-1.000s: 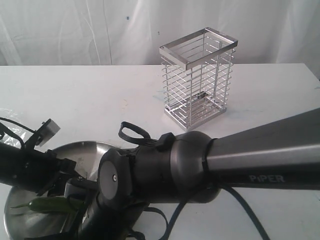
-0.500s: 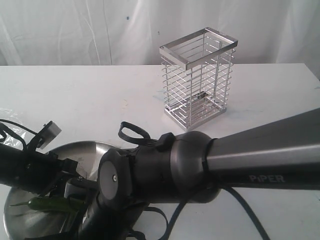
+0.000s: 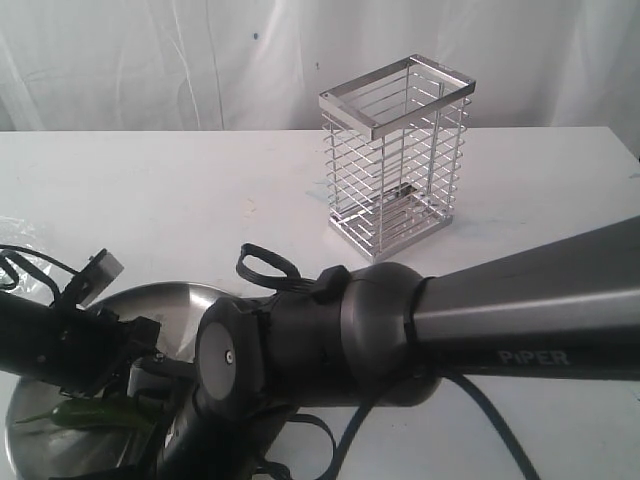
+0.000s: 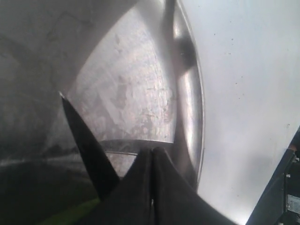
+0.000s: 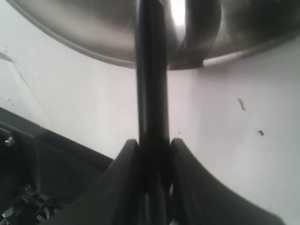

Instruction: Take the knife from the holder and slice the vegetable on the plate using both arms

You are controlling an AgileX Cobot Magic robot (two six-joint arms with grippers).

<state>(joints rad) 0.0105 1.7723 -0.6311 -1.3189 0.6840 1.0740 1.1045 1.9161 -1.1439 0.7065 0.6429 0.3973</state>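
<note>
The wire holder (image 3: 395, 160) stands at the back of the table with no knife in it. My right gripper (image 5: 153, 145) is shut on the knife's black handle (image 5: 152, 84), which reaches out over the plate's rim (image 5: 93, 42). The dark pointed blade (image 4: 86, 145) shows in the left wrist view, slanting over the steel plate (image 4: 140, 93). My left gripper (image 4: 152, 157) is shut, fingers pressed together low over the plate, with the green vegetable (image 4: 70, 213) just beside them. In the exterior view the vegetable (image 3: 85, 413) lies on the plate (image 3: 185, 298) under the left arm (image 3: 50, 345).
The right arm's thick forearm and joint (image 3: 400, 330) fill the foreground and hide much of the plate and both grippers. The white table (image 3: 200, 190) stretches back to a white curtain. A dark base edge (image 5: 42, 159) lies near the plate.
The left arm has sunk slightly and drawn a little rightward over the plate, and the vegetable has shifted a touch with it. The right arm and the holder have not moved.
</note>
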